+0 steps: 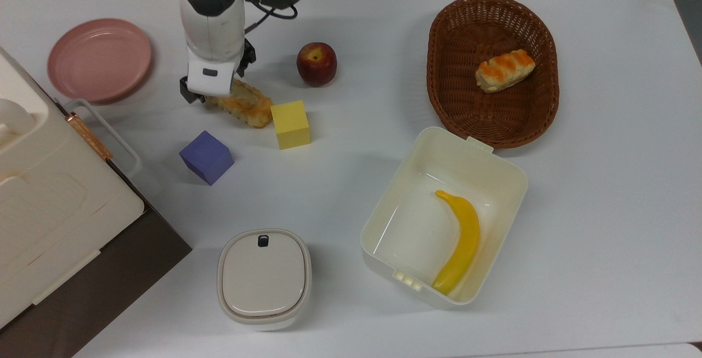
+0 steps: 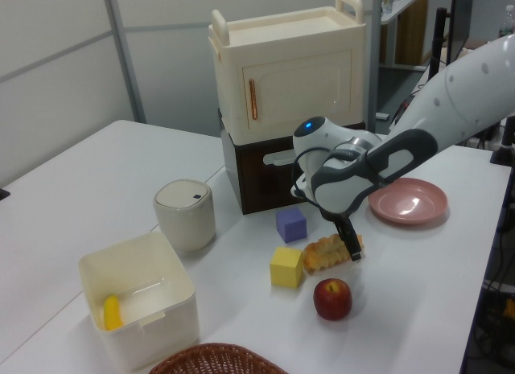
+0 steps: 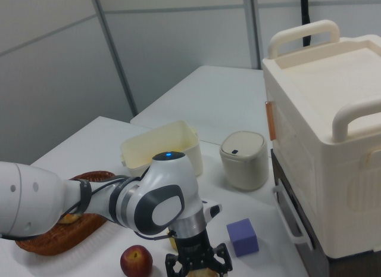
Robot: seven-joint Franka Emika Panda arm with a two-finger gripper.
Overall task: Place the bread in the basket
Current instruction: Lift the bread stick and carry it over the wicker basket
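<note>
The bread [image 1: 248, 108] lies on the white table, a long golden loaf whose right end touches a yellow cube [image 1: 290, 124]. My gripper [image 1: 215, 92] has come down over the loaf's left end and stands open, one finger on each side of it. In the left view the gripper [image 2: 348, 244] is at the far end of the bread [image 2: 326, 252]. In the right view the gripper [image 3: 198, 270] sits low at the bottom edge. The basket [image 1: 439, 92], oval brown wicker, stands at the top view's upper right and holds a short striped bun [image 1: 504, 70].
An apple [image 1: 316, 63] sits just right of my arm. A purple cube [image 1: 206, 157] lies below the loaf. A pink plate [image 1: 99, 59] and a cream cabinet [image 1: 49, 204] are at the left. A cream box [image 1: 384, 204] holds a banana [image 1: 460, 243]. Near the front is a lidded container [image 1: 264, 278].
</note>
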